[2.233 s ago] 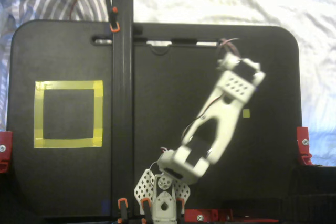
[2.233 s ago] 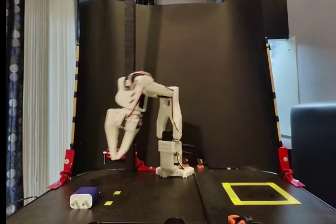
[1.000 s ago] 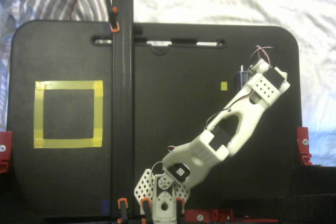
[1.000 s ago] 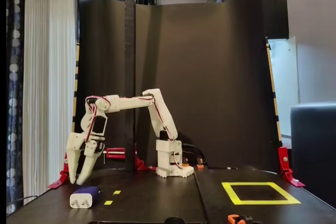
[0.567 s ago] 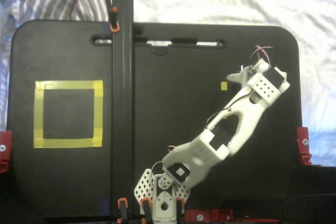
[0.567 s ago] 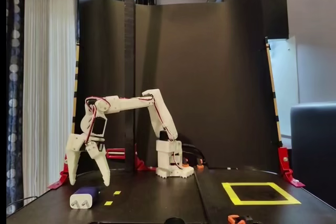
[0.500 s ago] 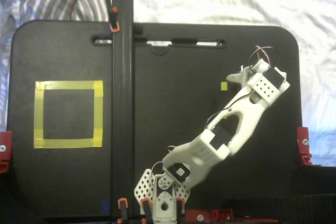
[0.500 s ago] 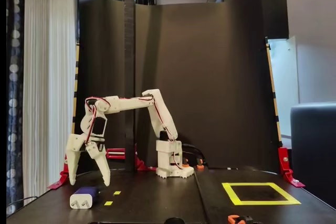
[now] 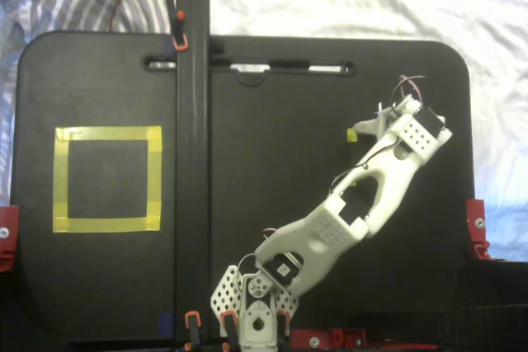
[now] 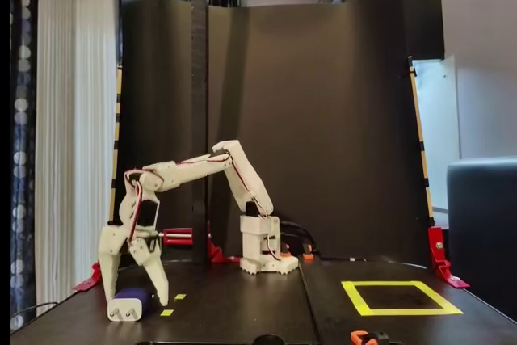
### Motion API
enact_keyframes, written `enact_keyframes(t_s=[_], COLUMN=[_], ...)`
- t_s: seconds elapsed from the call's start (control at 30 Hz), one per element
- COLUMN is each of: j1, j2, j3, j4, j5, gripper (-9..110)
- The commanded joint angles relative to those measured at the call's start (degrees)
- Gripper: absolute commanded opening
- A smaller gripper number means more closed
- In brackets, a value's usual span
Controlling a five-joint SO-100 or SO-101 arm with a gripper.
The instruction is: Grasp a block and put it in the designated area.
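The block (image 10: pixel 129 307), dark navy with a pale end, lies on the black table at the left of a fixed view. My gripper (image 10: pixel 135 299) is open, and its two white fingers (image 10: pixel 157 279) reach down on either side of the block; I cannot tell whether they touch it. In the fixed view from above, the gripper (image 9: pixel 375 126) is at the table's right and its body hides the block. The designated area, a yellow tape square (image 9: pixel 107 179), lies far off at the table's left from above, and at the right in the side-on fixed view (image 10: pixel 401 297).
A black bar lies flat on the table between the arm and the square. Tiny yellow markers (image 10: pixel 166 313) (image 9: pixel 352 135) lie by the block. Red clamps (image 9: pixel 476 227) hold the table edges. A dark backdrop (image 10: pixel 323 119) stands behind the arm base (image 10: pixel 262 252).
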Motion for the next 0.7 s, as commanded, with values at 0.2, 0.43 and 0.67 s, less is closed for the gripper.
enact_keyframes(t_s=[0.2,0.43,0.67], j1=[0.0,-0.09,-0.18], j2=[-0.18,-0.7,-1.23], j3=[-1.93,-1.85,-1.76], j4=[-0.62,-0.53,-0.53], j5=[-0.79,-0.79,-0.79], gripper=[33,23,23])
